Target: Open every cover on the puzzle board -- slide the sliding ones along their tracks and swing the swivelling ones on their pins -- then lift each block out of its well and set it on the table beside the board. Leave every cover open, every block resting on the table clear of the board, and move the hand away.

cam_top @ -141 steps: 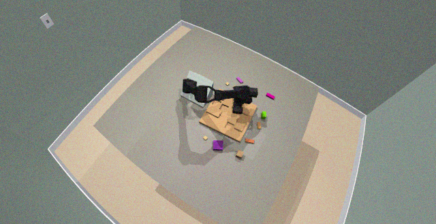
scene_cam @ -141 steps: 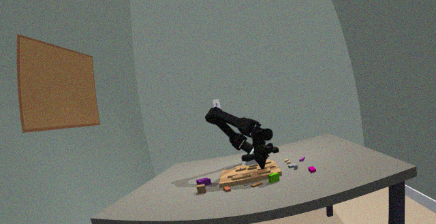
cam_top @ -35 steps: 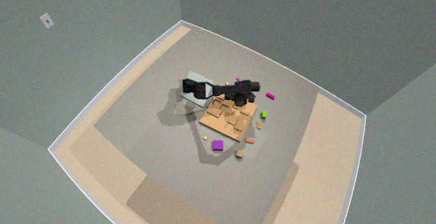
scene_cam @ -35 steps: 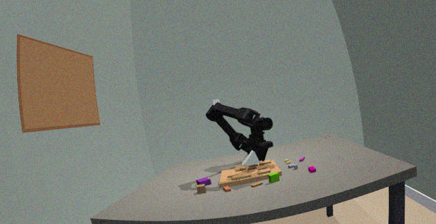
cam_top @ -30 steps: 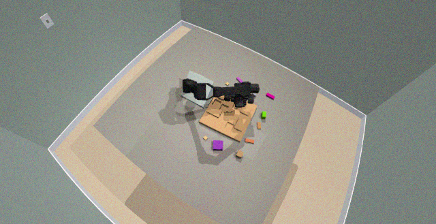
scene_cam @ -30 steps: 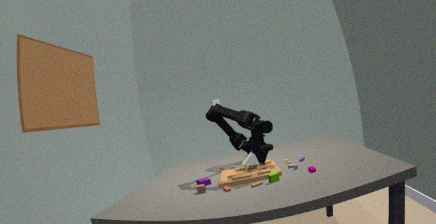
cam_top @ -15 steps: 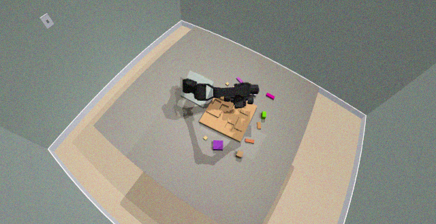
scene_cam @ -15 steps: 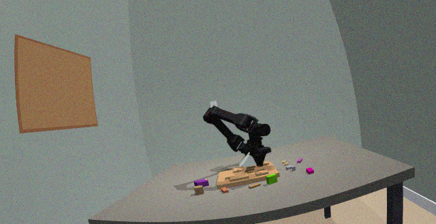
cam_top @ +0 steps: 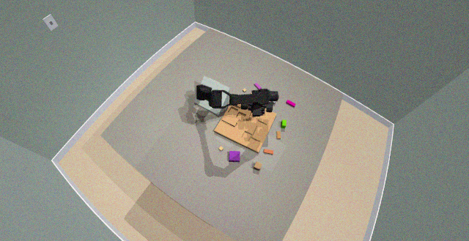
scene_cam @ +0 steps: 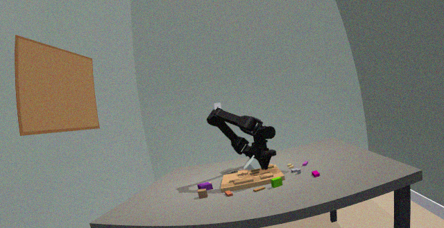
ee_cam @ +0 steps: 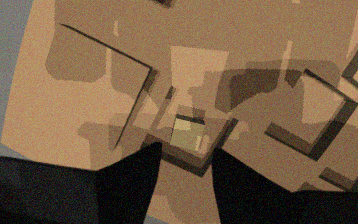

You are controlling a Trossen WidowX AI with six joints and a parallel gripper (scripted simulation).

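The wooden puzzle board (cam_top: 230, 135) (scene_cam: 226, 187) (ee_cam: 27, 120) lies on the table, with same-coloured covers and raised edges. In the wrist view a pale yellow-green block (ee_cam: 184, 132) sits in a small well, with an angled dark edge around its near side. One flat cover (ee_cam: 87, 95) lies left of that well; another cover (ee_cam: 324, 102) lies to the right. My gripper (cam_top: 259, 113) (scene_cam: 265, 168) (ee_cam: 187, 152) points down low over the board, fingers part-way apart with nothing seen held, just nearer than the well. The arm hides part of the board from above.
Around the board lie a purple block (cam_top: 234, 156) (scene_cam: 205, 186), a green block (cam_top: 283, 124) (scene_cam: 277, 181), a magenta block (cam_top: 290, 103) (scene_cam: 316, 173), an orange piece (cam_top: 268, 151) (scene_cam: 229, 193), a tan block (cam_top: 257, 165) (scene_cam: 202, 193) and several small pieces.
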